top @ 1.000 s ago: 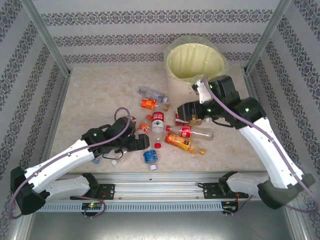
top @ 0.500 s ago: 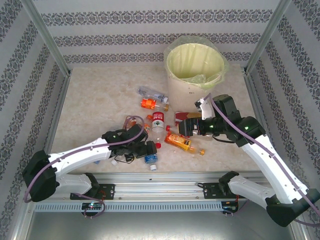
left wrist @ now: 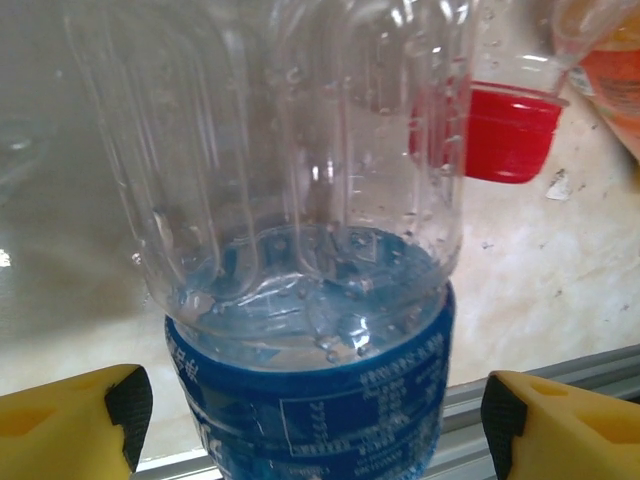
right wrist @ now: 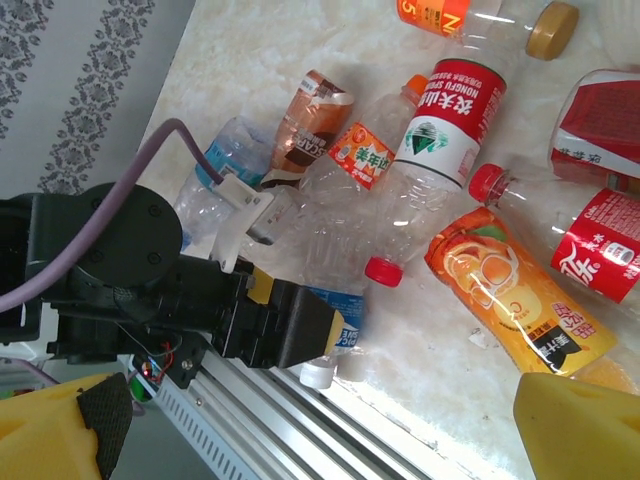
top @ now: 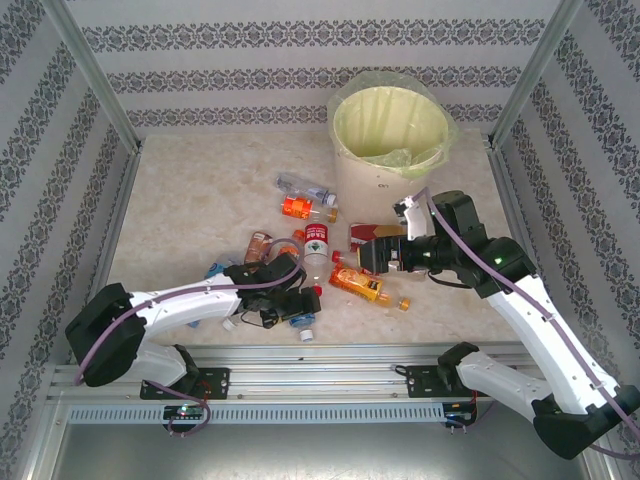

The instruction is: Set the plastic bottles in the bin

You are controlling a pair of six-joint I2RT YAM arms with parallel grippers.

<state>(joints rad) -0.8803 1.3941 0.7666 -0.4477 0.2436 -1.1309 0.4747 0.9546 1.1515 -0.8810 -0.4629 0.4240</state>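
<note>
Farthest left of the bin [top: 360, 185] and well apart from it, the left pincer [left wrist: 308, 425] was seen set about the blue bottle [top: 300, 316]. Its jaws stood on either side of the label with a slim gap on each side, so they were fairly wide and nothing was yet gripped. The bottle's long axis ran straight away from the pincer, across the line of the jaws, which is judged to suit a squeeze about its middle. Nearer the bin the other bottles lay scattered flat, an orange bottle [top: 358, 283] among them and a red bottle [top: 368, 234] close by the bin's foot. Just in front of the bin the right pincer [right wrist: 325, 420] was held fully wide and empty over that heap. The left arm is judged the nearer to the blue bottle, the right arm to the bin.
</note>
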